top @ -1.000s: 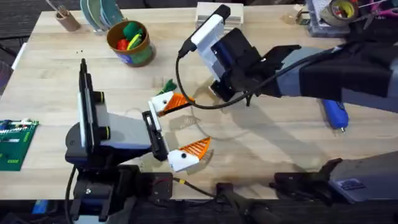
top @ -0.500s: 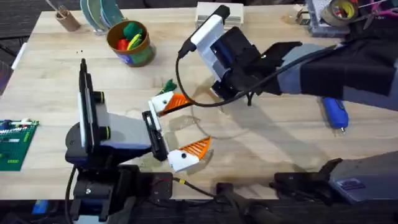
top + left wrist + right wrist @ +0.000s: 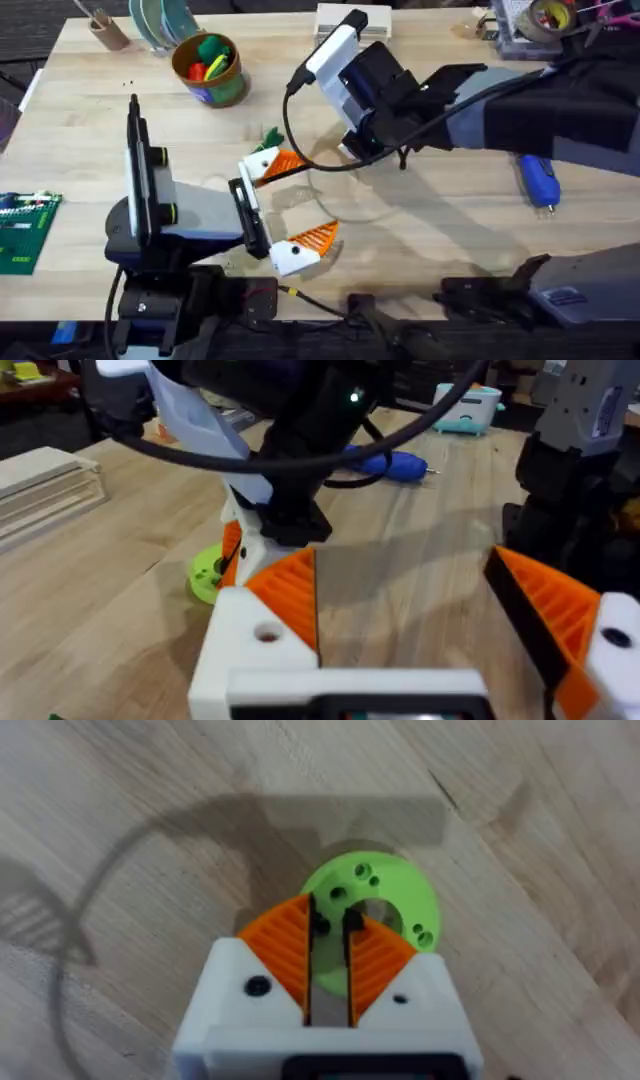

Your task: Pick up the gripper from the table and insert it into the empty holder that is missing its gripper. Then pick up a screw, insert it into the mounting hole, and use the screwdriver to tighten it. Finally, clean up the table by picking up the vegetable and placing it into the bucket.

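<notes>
On wooden table [image 3: 90, 110] | left end effector [image 3: 290, 205] wide | right end effector [image 3: 328, 950] narrow over green disc [image 3: 400, 892]

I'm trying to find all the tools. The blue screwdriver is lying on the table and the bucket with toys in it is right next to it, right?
Not quite. The blue screwdriver does lie on the table, but the bucket with toys in it isn't next to it. The overhead view shows the bucket far off on the other side, near the brown cup.
</notes>
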Controlling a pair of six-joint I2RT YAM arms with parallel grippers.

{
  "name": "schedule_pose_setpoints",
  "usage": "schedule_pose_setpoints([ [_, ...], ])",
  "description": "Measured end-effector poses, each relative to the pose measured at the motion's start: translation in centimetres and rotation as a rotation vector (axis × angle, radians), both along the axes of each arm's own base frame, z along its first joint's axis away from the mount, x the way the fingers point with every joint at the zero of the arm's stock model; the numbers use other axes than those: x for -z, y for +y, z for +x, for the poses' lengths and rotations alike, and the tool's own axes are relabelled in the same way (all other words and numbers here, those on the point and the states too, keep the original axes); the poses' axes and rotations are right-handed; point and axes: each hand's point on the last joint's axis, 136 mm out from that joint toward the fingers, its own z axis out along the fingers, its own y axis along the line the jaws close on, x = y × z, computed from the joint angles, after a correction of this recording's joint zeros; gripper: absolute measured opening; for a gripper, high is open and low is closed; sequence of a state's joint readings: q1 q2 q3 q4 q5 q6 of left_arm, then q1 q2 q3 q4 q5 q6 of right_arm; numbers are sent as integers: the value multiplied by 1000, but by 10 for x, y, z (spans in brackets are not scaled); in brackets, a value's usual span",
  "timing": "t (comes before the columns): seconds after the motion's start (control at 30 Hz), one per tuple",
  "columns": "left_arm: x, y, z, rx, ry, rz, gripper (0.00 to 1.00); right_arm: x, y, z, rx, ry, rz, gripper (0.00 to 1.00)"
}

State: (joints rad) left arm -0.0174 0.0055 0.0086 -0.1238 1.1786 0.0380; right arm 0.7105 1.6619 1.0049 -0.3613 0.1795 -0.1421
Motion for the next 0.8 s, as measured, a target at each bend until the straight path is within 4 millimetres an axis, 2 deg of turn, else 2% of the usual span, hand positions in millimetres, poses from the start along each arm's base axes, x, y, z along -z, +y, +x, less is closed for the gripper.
schedule_pose_setpoints([
  [0.17, 0, 0, 0, 0, 0, 0, 993, 0, 0, 0, 0, 1, -1, 217],
  [0.53, 0, 0, 0, 0, 0, 0, 993, 0, 0, 0, 10, 2, 5, 119],
  [0.67, 0, 0, 0, 0, 0, 0, 993, -1, 0, 0, 10, 2, 5, 131],
  [0.8, 0, 0, 0, 0, 0, 0, 993, -1, -1, -1, 13, 9, 1, 200],
])
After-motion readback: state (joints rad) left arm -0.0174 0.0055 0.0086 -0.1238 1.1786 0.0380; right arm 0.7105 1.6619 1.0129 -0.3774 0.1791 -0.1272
